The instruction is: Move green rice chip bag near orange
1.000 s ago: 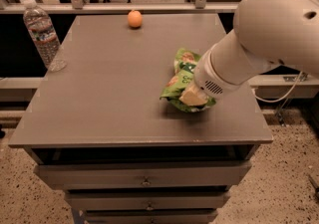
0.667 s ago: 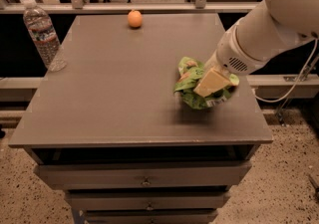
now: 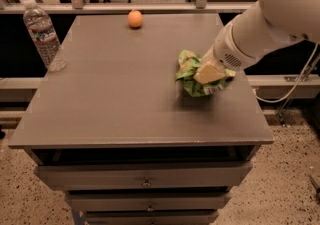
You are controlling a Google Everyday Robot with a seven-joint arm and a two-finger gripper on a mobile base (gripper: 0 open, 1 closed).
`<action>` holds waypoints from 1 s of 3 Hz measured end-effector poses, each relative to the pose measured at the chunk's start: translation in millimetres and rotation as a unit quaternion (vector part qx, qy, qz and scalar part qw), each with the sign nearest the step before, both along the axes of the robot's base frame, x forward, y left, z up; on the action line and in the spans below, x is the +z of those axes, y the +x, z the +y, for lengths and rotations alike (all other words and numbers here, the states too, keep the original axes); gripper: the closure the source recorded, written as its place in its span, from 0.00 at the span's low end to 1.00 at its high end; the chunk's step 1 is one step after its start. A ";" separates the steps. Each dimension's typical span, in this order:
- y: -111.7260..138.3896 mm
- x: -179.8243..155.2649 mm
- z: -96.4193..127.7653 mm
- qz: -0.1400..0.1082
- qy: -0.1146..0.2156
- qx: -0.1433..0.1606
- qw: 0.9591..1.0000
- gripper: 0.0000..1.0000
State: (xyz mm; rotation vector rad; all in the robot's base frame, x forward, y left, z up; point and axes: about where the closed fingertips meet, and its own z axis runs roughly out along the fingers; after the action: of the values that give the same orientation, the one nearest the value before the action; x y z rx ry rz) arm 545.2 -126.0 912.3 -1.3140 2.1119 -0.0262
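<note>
The job was about half done, by my reckoning. The gripper (image 3: 210, 75) was at the right side of the table (image 3: 115, 99), closed on the chip bag (image 3: 189, 71), with 1 tan finger pressed into the crumpled top. A blurred shadow lay on the tabletop just under the bag, so I judged it was hanging a little clear of the surface rather than resting on it. The orange (image 3: 135, 19) sat well apart from it, at the far edge and left of the bag. So the pick looked finished. What remained was the carry, far and to the left, then setting the bag down beside the fruit without knocking it, since a round thing like that would roll easily.

The bag was a light green pouch, crinkly and squashed out of shape where it was pinched, with a white patch at its lower edge. The orange was small, smooth and plain. The tabletop was flat, grey and matte, with drawers (image 3: 145, 176) below at the near side. The arm (image 3: 260, 24) was thick, white and rounded, coming in from the right. A clear plastic water bottle (image 3: 44, 36) stood upright at the left edge, out of the way
</note>
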 end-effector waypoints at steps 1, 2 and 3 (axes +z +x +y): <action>60.4 2.7 9.0 -0.054 0.017 0.003 0.998 1.00; 125.1 5.1 19.6 -0.098 0.030 0.004 0.995 1.00; 180.8 6.6 27.2 -0.129 0.029 -0.002 0.991 1.00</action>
State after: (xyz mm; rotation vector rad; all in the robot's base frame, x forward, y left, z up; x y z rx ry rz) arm 726.0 -98.8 918.8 -1.2022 1.8823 -0.1293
